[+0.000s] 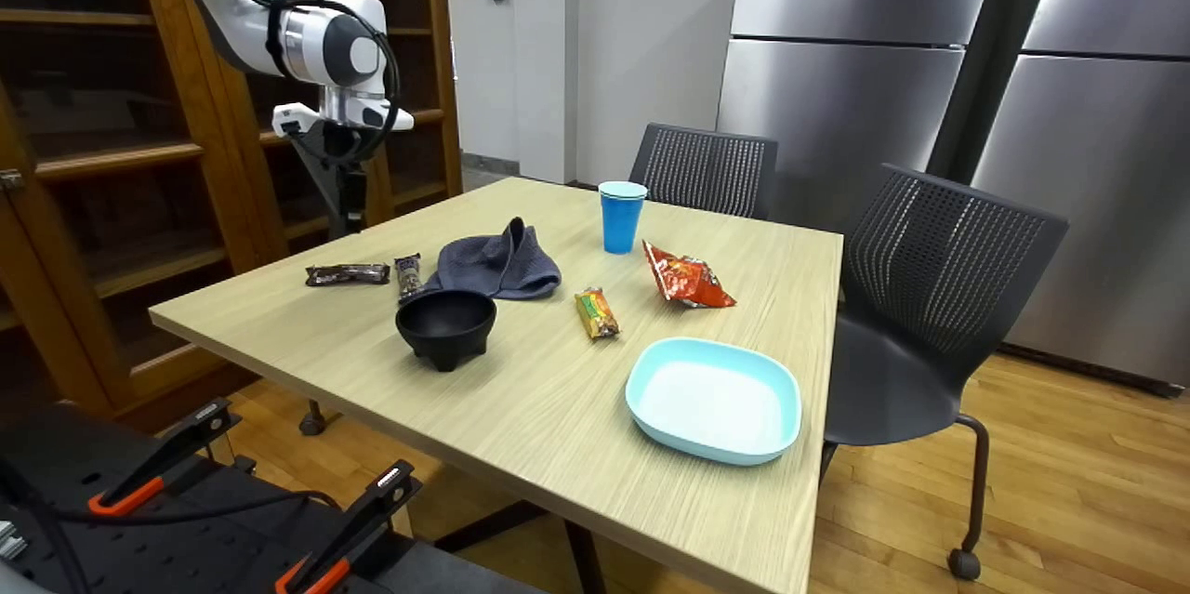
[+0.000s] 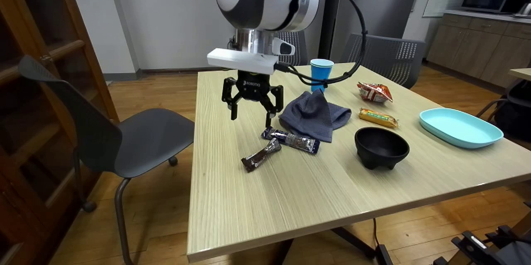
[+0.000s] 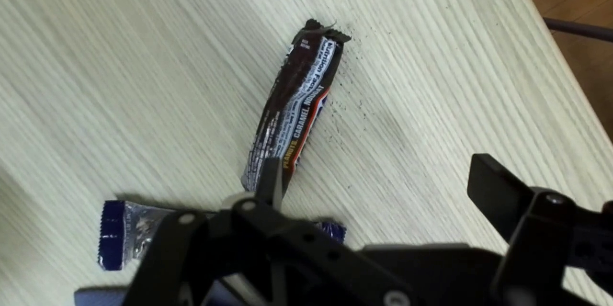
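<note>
My jaws stand apart. In wrist view, the brown-wrapped bar (image 3: 296,105) lies mostly beyond them, one partly masking its lower end.

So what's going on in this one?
A robot arm hovers over the table, its open pincer holding nothing. Nearest it lie a brown wrapped bar and a blue-and-silver bar. A crumpled dark cloth lies beside the blue-and-silver bar, and a black bowl stands nearby.

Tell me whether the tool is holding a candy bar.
No, in an exterior view the tool hangs open with nothing between its jaws.
</note>
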Tool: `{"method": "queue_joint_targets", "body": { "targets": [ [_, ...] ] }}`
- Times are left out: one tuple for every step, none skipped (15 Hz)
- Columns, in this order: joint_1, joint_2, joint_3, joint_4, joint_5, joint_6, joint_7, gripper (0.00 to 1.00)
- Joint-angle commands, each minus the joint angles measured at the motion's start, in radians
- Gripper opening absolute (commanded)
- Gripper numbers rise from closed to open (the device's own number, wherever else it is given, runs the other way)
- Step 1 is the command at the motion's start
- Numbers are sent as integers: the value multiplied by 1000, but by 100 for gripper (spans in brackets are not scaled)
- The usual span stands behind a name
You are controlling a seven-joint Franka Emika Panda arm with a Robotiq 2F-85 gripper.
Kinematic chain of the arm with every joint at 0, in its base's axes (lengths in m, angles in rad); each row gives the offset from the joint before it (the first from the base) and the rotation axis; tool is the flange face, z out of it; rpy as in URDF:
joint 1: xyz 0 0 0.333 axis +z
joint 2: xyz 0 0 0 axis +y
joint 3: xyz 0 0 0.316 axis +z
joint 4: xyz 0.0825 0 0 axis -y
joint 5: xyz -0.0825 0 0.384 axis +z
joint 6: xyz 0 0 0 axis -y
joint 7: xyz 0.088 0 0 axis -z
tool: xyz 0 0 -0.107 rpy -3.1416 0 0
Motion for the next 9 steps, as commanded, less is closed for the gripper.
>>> {"method": "queue_joint_targets", "body": {
  "targets": [
    [30, 6, -25, -21, -8, 44, 75, 100],
    [36, 11, -31, -23, -10, 55, 95, 100],
    [39, 20, -37, -22, -11, 62, 113, 100],
    [43, 26, -43, -24, -14, 69, 132, 100],
    [44, 33, -46, -23, -14, 69, 145, 100],
    [43, 42, -47, -21, -12, 67, 154, 100],
    [40, 50, -45, -18, -9, 64, 159, 100],
    [36, 59, -42, -15, -5, 64, 162, 100],
    [34, 67, -40, -12, -3, 62, 165, 100]
  ]
}}
